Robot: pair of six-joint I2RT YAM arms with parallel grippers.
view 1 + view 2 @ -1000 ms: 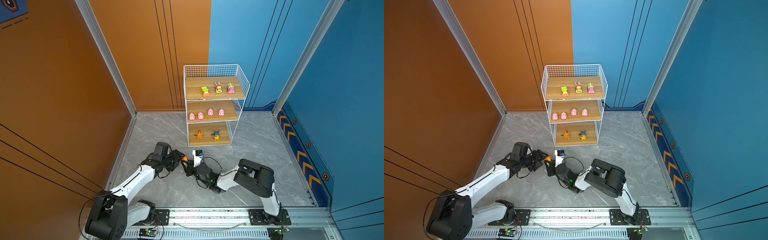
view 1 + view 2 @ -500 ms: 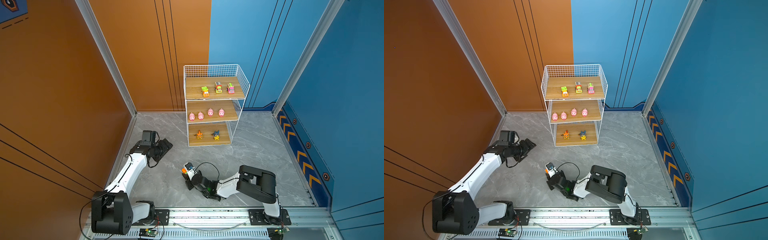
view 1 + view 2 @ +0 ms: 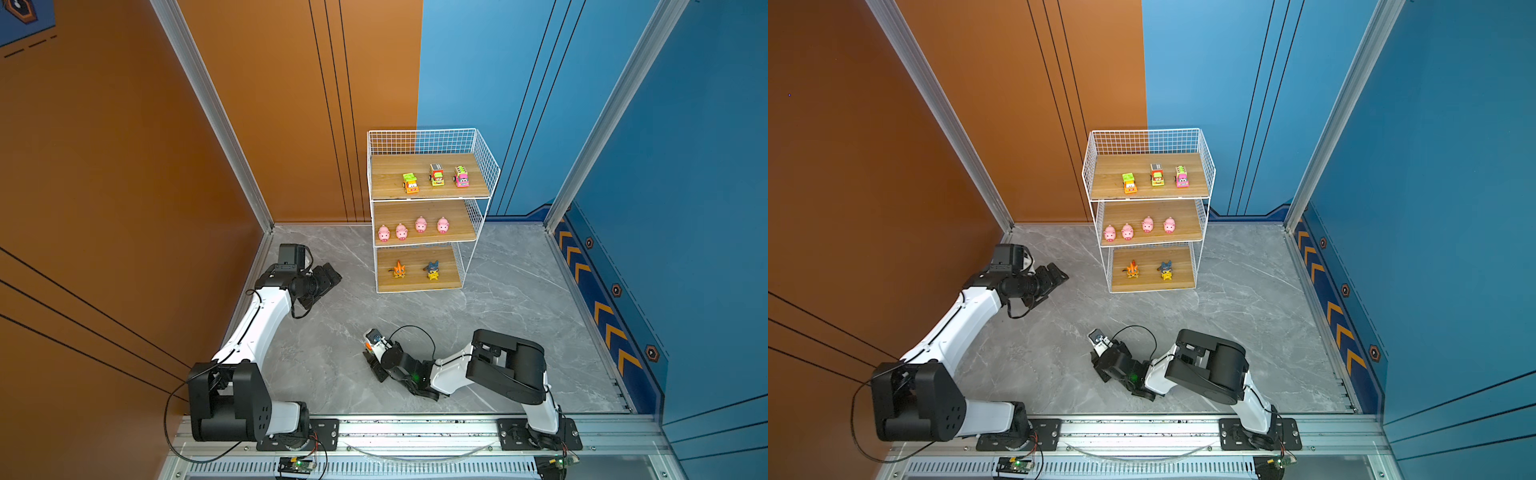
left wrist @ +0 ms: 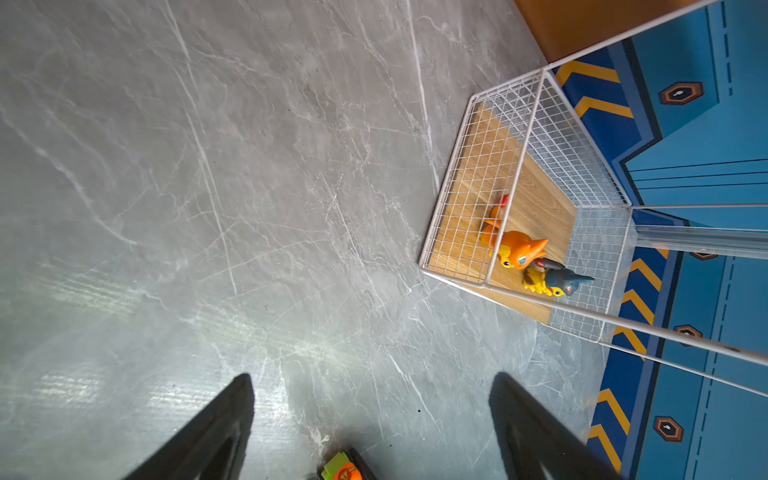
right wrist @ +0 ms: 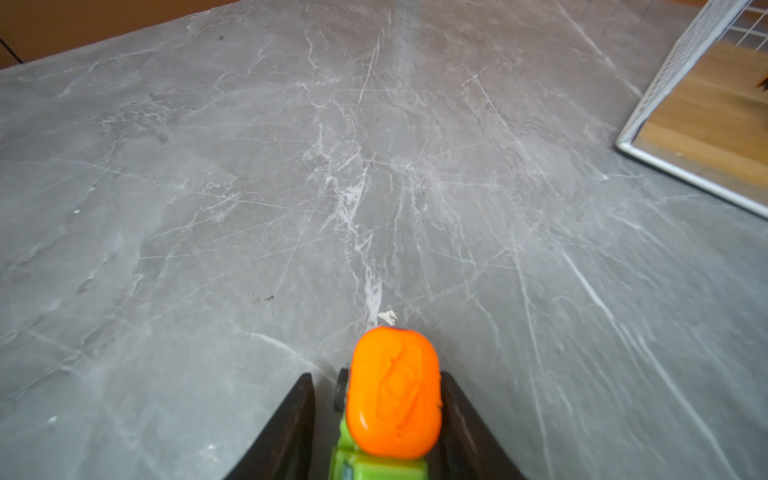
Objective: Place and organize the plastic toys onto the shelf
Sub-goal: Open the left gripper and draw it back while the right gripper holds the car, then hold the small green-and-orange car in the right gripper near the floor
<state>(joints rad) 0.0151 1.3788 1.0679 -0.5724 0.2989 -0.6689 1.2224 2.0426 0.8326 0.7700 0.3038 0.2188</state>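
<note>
Left gripper [image 4: 372, 376] gaping wide, empty, facing the white wire-and-wood shelf [image 3: 386, 174]. Right gripper [image 5: 376, 376] low over the grey marble table [image 5: 249, 187], orange-and-green plastic toy car [image 5: 392, 395] between its jaws (clamped or slack, I cannot tell).

Orange wall [image 3: 124, 166] and blue wall [image 3: 685, 166] meet grey marble floor [image 3: 519, 311].

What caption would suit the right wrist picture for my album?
Orange-and-green car between the jaws of the right gripper, grey marbled table ahead, shelf corner beyond.
</note>
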